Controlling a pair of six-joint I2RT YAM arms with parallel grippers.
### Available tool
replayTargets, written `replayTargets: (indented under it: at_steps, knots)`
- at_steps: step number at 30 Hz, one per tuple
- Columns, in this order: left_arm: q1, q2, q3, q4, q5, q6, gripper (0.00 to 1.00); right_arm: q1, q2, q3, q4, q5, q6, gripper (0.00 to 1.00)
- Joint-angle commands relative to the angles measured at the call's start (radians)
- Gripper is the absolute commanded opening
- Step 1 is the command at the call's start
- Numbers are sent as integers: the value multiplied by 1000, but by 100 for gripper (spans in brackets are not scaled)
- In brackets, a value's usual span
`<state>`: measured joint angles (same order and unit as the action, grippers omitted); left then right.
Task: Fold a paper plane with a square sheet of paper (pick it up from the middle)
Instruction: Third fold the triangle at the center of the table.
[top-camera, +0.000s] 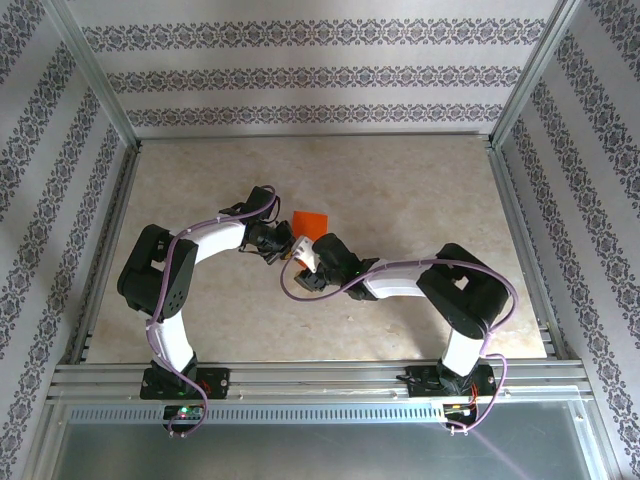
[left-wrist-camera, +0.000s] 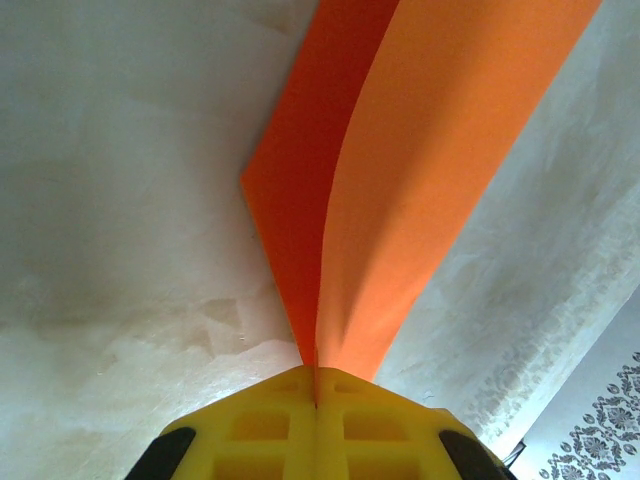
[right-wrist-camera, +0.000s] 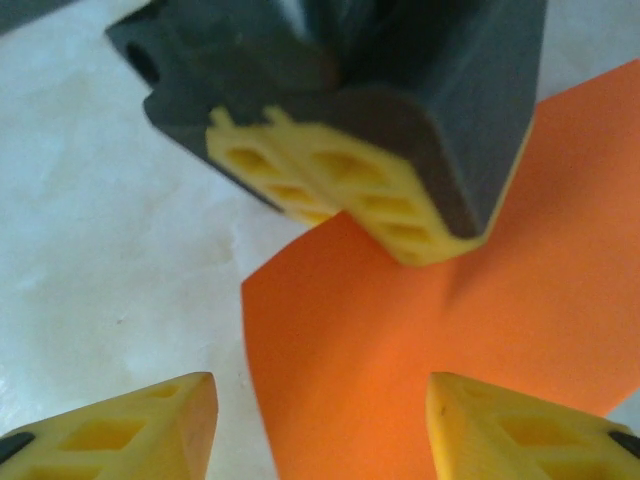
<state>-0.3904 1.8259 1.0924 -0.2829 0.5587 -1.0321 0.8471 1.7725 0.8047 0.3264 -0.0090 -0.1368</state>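
Paper sheet (left-wrist-camera: 400, 200), one, pinched by left fingers (left-wrist-camera: 262, 428).

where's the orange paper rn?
Top view: the orange paper sheet is near the centre of the table, just beyond the left tool, which pinches its edge. The right tool faces it, open.

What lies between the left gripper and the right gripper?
In the right wrist view, the square sheet of paper lies there: the shut left gripper pinches it, and it shows between the open fingers of the right gripper.
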Motion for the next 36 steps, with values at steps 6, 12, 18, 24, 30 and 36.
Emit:
replayTargets:
  at_steps: [6, 12, 18, 24, 30, 36]
  knots:
    - [9, -8, -14, 7, 14, -35, 0, 7, 22, 22, 66, 21, -21, 46]
    - [10, -19, -16, 6, 10, -46, 0, 7, 24, 21, 69, 10, -21, 30]
    - [28, -46, -25, -5, -11, -49, 17, 7, 12, 3, 66, -3, -12, 18]
    - [93, -93, -27, -97, -52, 24, 36, 4, -34, -37, 33, -93, 14, 15]
    - [107, -132, 0, -89, -46, 96, 38, -18, -69, -73, 14, -254, 95, 15]
    - [57, -54, 27, -1, 24, 94, 37, -50, -71, -84, 30, -410, 202, 15]
